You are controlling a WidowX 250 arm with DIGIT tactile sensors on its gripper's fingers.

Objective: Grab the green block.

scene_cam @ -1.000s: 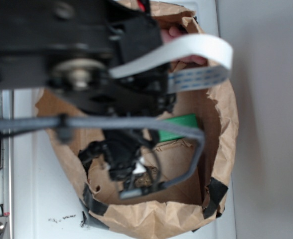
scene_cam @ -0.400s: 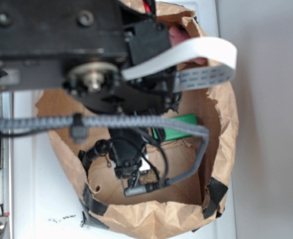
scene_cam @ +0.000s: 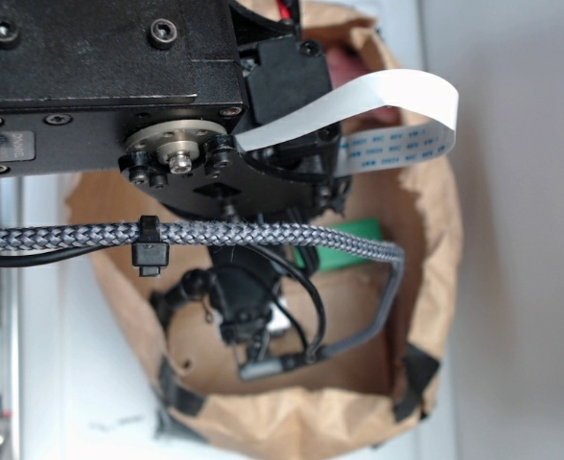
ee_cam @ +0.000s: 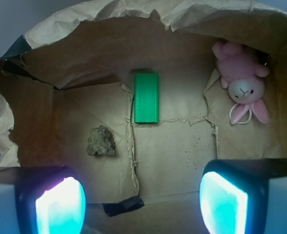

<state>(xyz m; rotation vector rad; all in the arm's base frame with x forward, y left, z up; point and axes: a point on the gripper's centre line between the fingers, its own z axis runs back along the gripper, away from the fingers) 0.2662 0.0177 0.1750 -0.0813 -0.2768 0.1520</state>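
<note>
Exterior view: the black robot arm (scene_cam: 167,105) is hanging over a crumpled brown paper bag (scene_cam: 435,278), hiding a small part of the bright green rectangular block (scene_cam: 344,257).

Wrist view: the claw (ee_cam: 141,202) is spreading wide, empty, above the bag floor. The green block is lying near the far wall, between a rough brown rock (ee_cam: 101,142) and a pink plush bunny (ee_cam: 245,83).

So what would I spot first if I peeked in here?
Probably the bright green block, lying flat in the middle of the brown paper bag. Next the pink plush bunny tucked into the far right corner, and a rough brown rock left of the block. The open gripper shows glowing pads at the bottom.
</note>
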